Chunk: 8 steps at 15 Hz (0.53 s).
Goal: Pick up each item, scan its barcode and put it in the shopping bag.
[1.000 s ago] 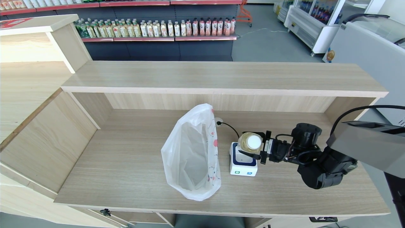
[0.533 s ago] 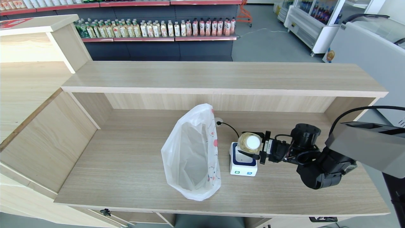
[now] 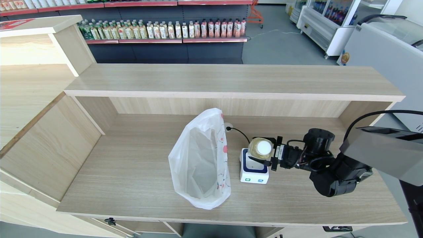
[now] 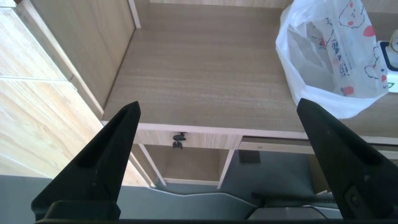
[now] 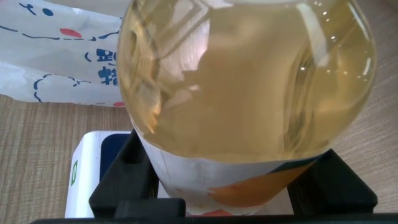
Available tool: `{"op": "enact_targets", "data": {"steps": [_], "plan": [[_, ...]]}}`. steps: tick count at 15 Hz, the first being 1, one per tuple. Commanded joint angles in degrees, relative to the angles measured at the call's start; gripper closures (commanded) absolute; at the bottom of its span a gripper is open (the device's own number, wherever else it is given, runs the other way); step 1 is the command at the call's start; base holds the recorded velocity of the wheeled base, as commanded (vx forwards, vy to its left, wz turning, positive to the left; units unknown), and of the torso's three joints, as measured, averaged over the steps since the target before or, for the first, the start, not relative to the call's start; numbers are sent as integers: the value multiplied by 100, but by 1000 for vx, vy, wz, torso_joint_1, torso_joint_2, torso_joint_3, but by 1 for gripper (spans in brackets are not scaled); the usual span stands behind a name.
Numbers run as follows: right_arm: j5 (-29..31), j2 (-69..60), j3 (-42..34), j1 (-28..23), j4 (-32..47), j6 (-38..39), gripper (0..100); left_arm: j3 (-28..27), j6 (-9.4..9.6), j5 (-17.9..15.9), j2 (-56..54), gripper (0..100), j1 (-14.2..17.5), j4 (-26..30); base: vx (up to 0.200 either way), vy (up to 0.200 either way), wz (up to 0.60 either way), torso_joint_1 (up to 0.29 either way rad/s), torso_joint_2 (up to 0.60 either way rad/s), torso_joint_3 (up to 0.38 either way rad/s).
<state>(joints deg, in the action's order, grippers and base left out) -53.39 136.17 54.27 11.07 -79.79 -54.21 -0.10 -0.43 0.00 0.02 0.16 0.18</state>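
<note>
One light wood checkout counter point(image 3: 132, 172). Left gripper point(image 4: 219, 107) hangs off its front edge, fingers spread wide, holding nothing. One white translucent plastic shopping bag point(image 3: 201, 158) stands open near the front. Just beside it: one white box scanner with a dark blue top point(image 3: 253, 173), with a black cable point(image 3: 239, 132) behind it. One clear bottle of yellowish drink with a white cap point(image 3: 261, 148) is clamped in right gripper point(image 3: 257, 150) directly over the scanner, long axis vertical, cap up. Whether the bottle touches the scanner is unclear.
</note>
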Motion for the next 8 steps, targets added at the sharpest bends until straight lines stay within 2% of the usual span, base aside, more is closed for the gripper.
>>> {"op": "enact_targets", "data": {"steps": [1, 8], "plan": [[-4, -3, 4, -8, -19, -10, 100, 1, -1, 0, -2, 0, 2, -1, 0, 0, 0, 0, 0, 0], [-4, 94, 224, 1, -54, -37, 100, 1, -1, 0, -2, 0, 2, -1, 0, 0, 0, 0, 0, 0]]}}
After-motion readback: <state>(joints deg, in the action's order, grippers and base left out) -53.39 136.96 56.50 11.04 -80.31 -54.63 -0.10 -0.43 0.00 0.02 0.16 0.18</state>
